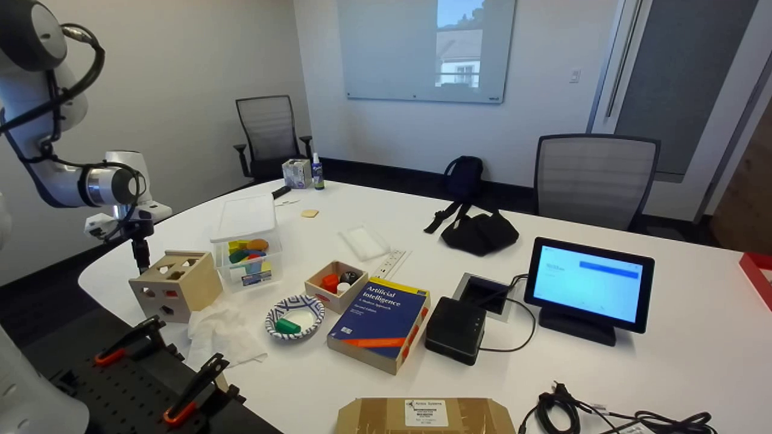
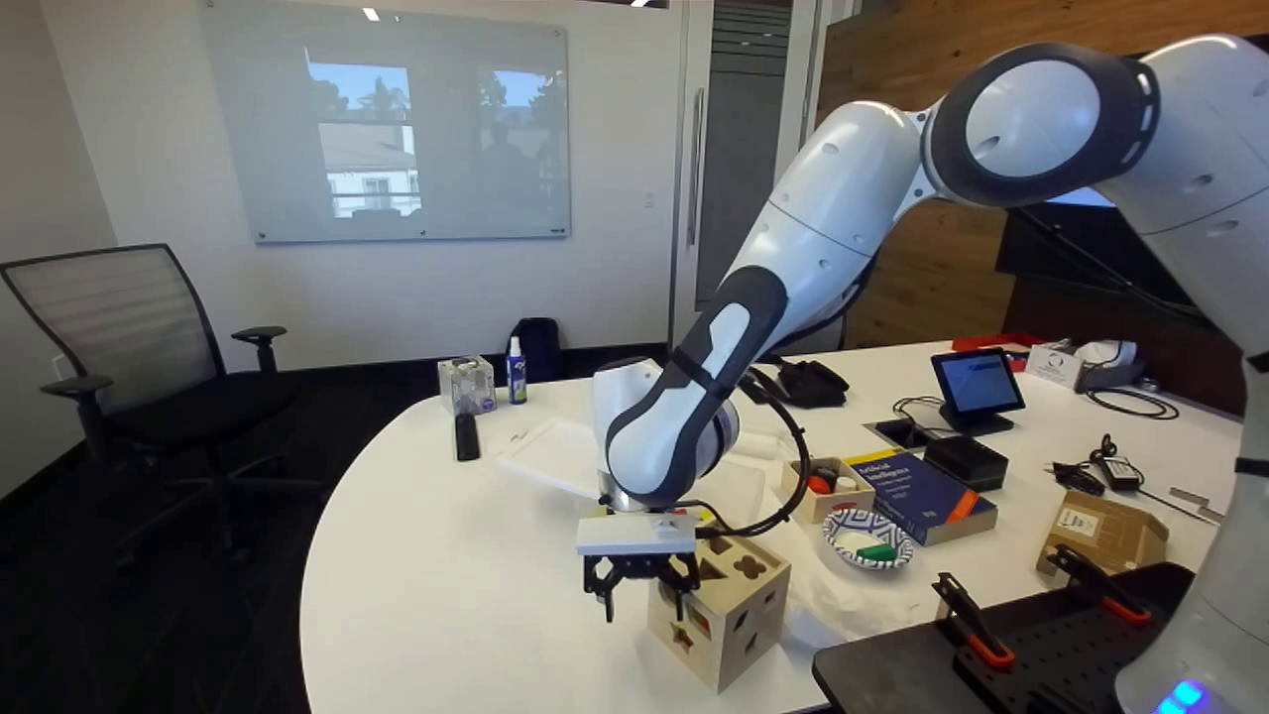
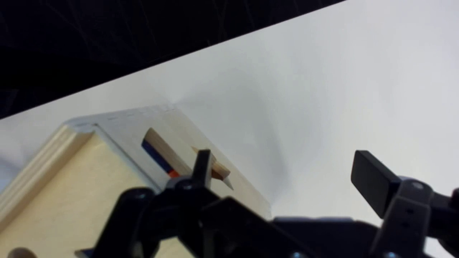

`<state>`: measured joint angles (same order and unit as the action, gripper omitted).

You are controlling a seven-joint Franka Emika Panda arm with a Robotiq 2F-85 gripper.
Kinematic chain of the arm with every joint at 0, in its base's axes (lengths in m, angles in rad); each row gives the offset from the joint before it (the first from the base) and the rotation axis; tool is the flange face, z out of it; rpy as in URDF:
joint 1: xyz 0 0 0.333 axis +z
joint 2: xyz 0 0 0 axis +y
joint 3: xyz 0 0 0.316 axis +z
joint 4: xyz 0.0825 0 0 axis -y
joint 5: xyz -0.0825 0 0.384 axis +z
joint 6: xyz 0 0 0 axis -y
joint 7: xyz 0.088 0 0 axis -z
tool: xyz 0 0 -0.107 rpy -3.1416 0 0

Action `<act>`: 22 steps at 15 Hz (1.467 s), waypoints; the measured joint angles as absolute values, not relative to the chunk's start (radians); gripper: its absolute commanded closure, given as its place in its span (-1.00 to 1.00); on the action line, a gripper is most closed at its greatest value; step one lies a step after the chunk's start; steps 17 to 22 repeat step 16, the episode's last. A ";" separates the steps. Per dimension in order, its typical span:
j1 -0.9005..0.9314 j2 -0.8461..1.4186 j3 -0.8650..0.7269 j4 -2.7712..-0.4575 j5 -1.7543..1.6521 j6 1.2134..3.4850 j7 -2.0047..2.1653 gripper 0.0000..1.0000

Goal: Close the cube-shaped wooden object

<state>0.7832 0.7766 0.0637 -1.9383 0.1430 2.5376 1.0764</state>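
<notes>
The pincer (image 2: 644, 607) hangs wide, holding nothing. Just beside it, near the edge of the surface (image 2: 446, 555), stands the wooden box (image 2: 722, 607); in the wrist view it lies left, overlapped by one finger (image 3: 202, 165), contact unclear. Closing it likely needs a shift that way.

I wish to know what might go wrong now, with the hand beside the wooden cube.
One finger of the open hand looks close to the holed side of the wooden cube: it might catch there. A bump could shove the cube onto the crumpled white sheet beside it, or into the nearby clear plastic container.
</notes>
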 measured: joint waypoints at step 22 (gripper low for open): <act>0.775 0.707 0.200 -1.890 0.112 2.460 0.901 -1.00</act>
